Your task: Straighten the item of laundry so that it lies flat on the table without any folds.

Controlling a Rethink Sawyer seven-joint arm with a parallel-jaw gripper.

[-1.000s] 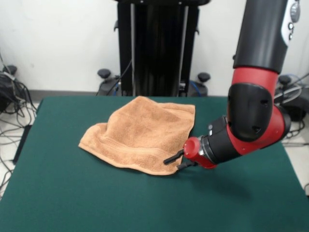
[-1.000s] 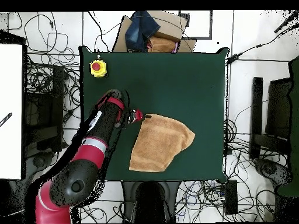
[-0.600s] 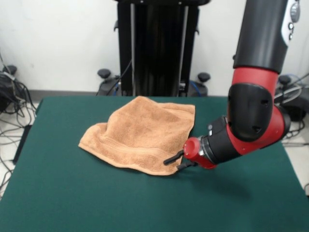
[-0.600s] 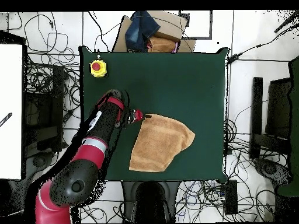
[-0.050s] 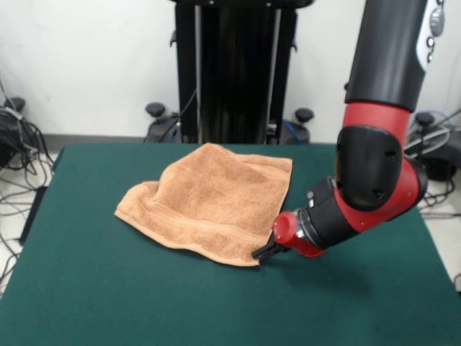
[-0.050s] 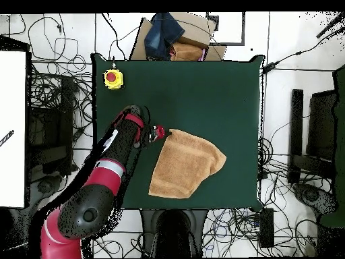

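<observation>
The peach-orange towel [image 5: 212, 202] lies rumpled on the green desk [image 5: 108, 303], nearer the desk's robot-side edge than the opposite one, one side humped and doubled. The pincer [image 5: 263, 251] sits low at the towel's corner, touching its hem; whether it is clenched on the cloth cannot be told. A yellow box with a red button [image 6: 112, 78] stands near a desk corner.

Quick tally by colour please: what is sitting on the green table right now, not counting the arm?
Peach-orange: 1, the square terry-cloth towel, still folded over.
Yellow and red: 1, the small yellow box with a red button near a table corner.
Total: 2 on the dark green felt-topped table.
</observation>
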